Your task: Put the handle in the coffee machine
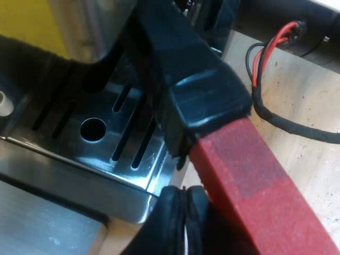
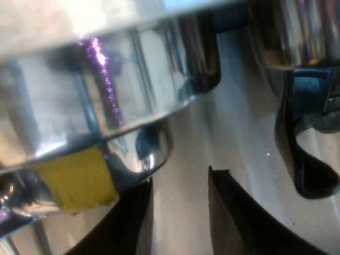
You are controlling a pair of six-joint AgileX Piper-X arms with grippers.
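Observation:
The holder's dark handle (image 1: 180,64) runs close across the left wrist view and ends in a red block (image 1: 249,175). It hangs over the slotted metal drip tray (image 1: 106,133) of the espresso machine. My left gripper (image 1: 212,218) is shut on nothing beside the handle's red end, with one black finger (image 1: 172,220) pressed against the handle's side. The holder's metal end is hidden. My right gripper (image 2: 178,212) is open, nothing between its two black fingers (image 2: 239,212); it sits right up against the machine's shiny chrome body (image 2: 106,95).
A patch of yellow tape (image 2: 74,178) sticks to the chrome near my right gripper. Another rounded chrome part (image 2: 287,32) stands close by. Light wooden table (image 1: 303,111) lies beside the drip tray's edge.

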